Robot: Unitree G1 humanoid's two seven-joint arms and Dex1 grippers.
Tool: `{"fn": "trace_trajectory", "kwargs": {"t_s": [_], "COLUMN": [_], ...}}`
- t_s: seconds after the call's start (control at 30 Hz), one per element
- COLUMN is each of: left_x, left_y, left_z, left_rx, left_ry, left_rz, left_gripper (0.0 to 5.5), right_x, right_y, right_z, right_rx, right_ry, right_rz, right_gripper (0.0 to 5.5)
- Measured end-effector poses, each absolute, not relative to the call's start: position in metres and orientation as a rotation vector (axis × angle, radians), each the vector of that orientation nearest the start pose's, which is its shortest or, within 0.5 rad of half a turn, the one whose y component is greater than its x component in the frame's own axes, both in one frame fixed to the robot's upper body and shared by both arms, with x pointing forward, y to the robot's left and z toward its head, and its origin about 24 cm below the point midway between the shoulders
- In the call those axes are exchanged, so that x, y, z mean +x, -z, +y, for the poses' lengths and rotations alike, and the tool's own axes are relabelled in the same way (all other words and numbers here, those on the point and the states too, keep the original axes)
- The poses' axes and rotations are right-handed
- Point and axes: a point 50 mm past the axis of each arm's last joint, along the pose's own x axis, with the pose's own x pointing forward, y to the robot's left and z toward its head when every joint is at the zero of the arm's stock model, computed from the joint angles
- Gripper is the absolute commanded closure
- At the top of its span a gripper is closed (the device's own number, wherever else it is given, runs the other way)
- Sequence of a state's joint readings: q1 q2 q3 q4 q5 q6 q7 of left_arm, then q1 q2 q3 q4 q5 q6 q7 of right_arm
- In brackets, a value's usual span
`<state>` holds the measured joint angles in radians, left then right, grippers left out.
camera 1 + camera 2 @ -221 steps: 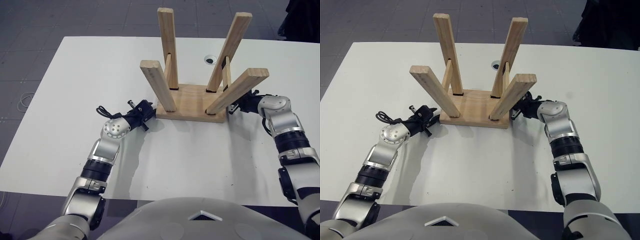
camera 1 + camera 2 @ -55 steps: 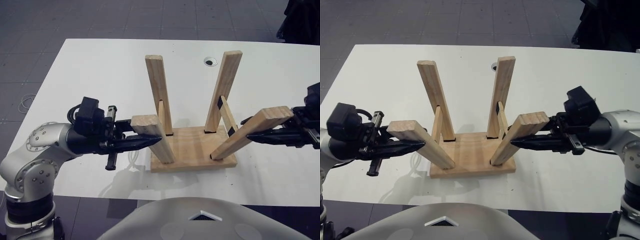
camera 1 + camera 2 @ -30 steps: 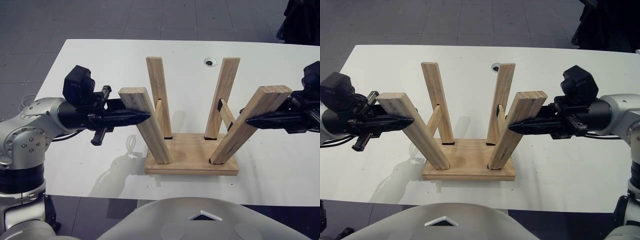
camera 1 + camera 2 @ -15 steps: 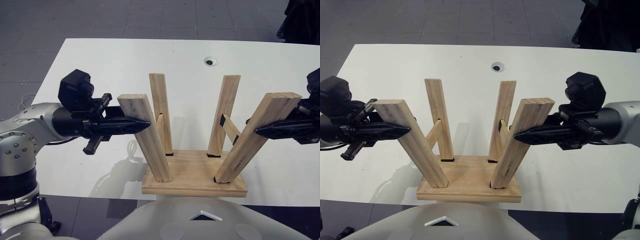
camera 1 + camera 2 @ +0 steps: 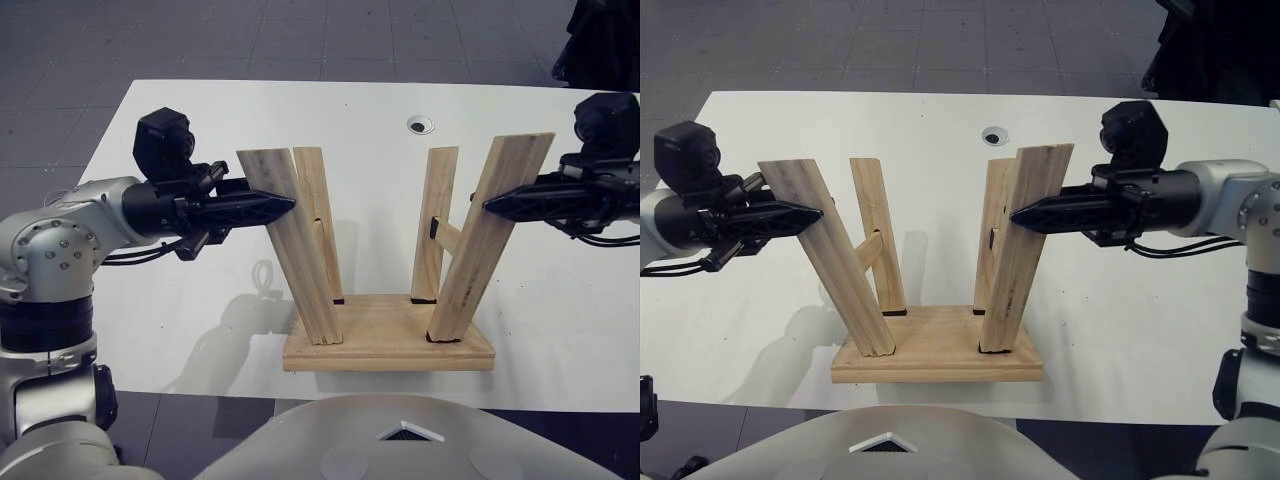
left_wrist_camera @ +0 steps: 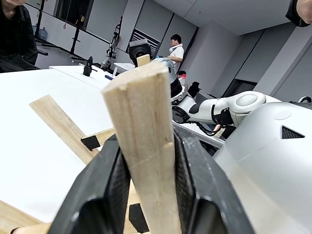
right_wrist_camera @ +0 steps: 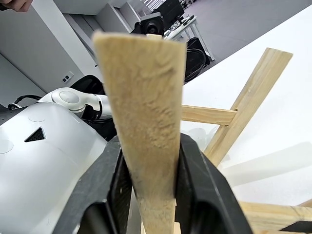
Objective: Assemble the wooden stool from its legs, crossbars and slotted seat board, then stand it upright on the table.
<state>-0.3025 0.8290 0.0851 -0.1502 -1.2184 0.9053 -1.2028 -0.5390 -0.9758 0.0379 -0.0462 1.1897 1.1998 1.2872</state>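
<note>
The wooden stool is upside down, its seat board (image 5: 385, 345) low at the table's near edge and its legs pointing up. My left gripper (image 5: 272, 204) is shut on the top of the near-left leg (image 5: 300, 265). In the left wrist view that leg (image 6: 144, 146) is clamped between black fingers (image 6: 105, 185). My right gripper (image 5: 498, 204) is shut on the near-right leg (image 5: 480, 250), which the right wrist view shows as a pale plank (image 7: 146, 107) between its fingers (image 7: 114, 180). The two far legs (image 5: 318, 220) stand behind, each joined by a crossbar (image 5: 452, 236) to the near leg on its side. Whether the board touches the table I cannot tell.
The white table (image 5: 211, 136) has a round cable hole (image 5: 420, 124) at the back and a loop-shaped shadow lying left of the stool. Dark floor lies beyond the far edge. The seat board is close to the front edge.
Both grippers have risen to the tops of the legs they hold. The near legs now stand steeper, and the seat board has swung toward the table's near edge.
</note>
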Motion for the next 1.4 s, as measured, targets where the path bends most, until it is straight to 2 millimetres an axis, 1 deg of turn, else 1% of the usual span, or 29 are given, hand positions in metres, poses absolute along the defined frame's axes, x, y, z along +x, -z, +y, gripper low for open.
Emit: {"fn": "trace_trajectory", "kwargs": {"t_s": [0.1, 0.23, 0.4, 0.53, 0.63, 0.73, 0.83, 0.93, 1.07, 1.27, 1.4], "left_x": [0.246, 0.249, 0.243, 0.230, 0.220, 0.218, 0.218, 0.222, 0.237, 0.246, 0.255], "left_y": [-0.169, -0.169, -0.169, -0.169, -0.171, -0.174, -0.175, -0.172, -0.165, -0.158, -0.150], "left_z": [0.200, 0.200, 0.197, 0.194, 0.194, 0.195, 0.195, 0.195, 0.196, 0.198, 0.200], "left_rx": [-0.543, -0.539, -0.537, -0.580, -0.614, -0.647, -0.642, -0.626, -0.621, -0.648, -0.692], "left_ry": [1.525, 1.533, 1.566, 1.609, 1.621, 1.600, 1.594, 1.574, 1.528, 1.512, 1.488], "left_rz": [0.283, 0.289, 0.303, 0.327, 0.380, 0.422, 0.426, 0.418, 0.375, 0.375, 0.381], "left_gripper": [4.40, 4.38, 4.38, 4.38, 4.38, 4.38, 4.38, 4.38, 4.38, 4.38, 4.38], "right_x": [0.258, 0.260, 0.249, 0.234, 0.226, 0.223, 0.222, 0.230, 0.247, 0.261, 0.274], "right_y": [-0.192, -0.191, -0.194, -0.198, -0.196, -0.196, -0.196, -0.192, -0.185, -0.178, -0.169], "right_z": [-0.203, -0.203, -0.205, -0.207, -0.209, -0.210, -0.209, -0.206, -0.202, -0.199, -0.198], "right_rx": [0.511, 0.508, 0.467, 0.446, 0.485, 0.506, 0.507, 0.538, 0.559, 0.599, 0.665], "right_ry": [-1.550, -1.567, -1.597, -1.624, -1.631, -1.618, -1.609, -1.596, -1.563, -1.564, -1.546], "right_rz": [0.610, 0.606, 0.640, 0.665, 0.705, 0.708, 0.706, 0.700, 0.661, 0.668, 0.682], "right_gripper": [4.48, 4.48, 4.48, 4.48, 4.48, 4.48, 4.48, 4.48, 4.48, 4.48, 4.48]}}
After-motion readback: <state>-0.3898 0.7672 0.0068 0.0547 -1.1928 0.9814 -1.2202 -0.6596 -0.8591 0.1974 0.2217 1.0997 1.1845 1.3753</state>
